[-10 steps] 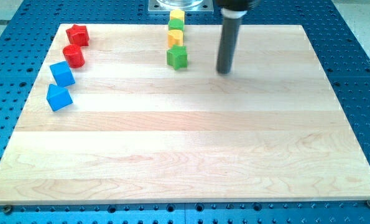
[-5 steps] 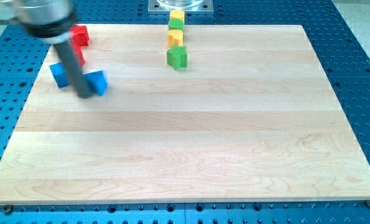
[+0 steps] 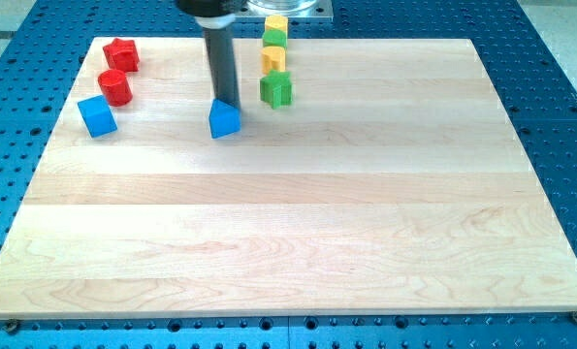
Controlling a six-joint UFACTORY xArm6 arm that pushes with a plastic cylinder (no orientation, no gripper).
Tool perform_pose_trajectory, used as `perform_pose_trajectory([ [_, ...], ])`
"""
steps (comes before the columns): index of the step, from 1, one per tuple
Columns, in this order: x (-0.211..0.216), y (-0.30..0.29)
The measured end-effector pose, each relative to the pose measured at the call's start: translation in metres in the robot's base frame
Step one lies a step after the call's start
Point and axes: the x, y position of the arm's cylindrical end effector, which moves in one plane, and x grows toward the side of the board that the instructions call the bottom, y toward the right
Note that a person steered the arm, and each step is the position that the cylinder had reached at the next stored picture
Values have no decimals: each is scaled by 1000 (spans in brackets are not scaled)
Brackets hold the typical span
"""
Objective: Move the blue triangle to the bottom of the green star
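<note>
Near the upper left of the frame I see a red star [image 3: 121, 53] with a red cylinder [image 3: 115, 86] just below it, and a blue cube [image 3: 97, 115] lower still. At top centre a yellow block [image 3: 276, 24], a small green block [image 3: 273, 39] and a second yellow block [image 3: 273, 59] stand in a column. All rest on the pale wooden board [image 3: 298, 233], laid over a blue perforated table [image 3: 560, 97].

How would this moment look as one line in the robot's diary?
my tip: just above blue triangle | green star: up-right of it | placement: not yet

Blue triangle [image 3: 225, 120] flat on board, just lower-left of green star [image 3: 276, 90], apart
</note>
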Motion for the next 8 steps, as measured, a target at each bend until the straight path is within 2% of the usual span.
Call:
perform_pose_trajectory([
  [1, -14, -47],
  [2, 6, -36],
  [3, 6, -14],
  [4, 25, -24],
  [5, 32, 6],
  [6, 73, -2],
  [7, 75, 37],
  [8, 45, 63],
])
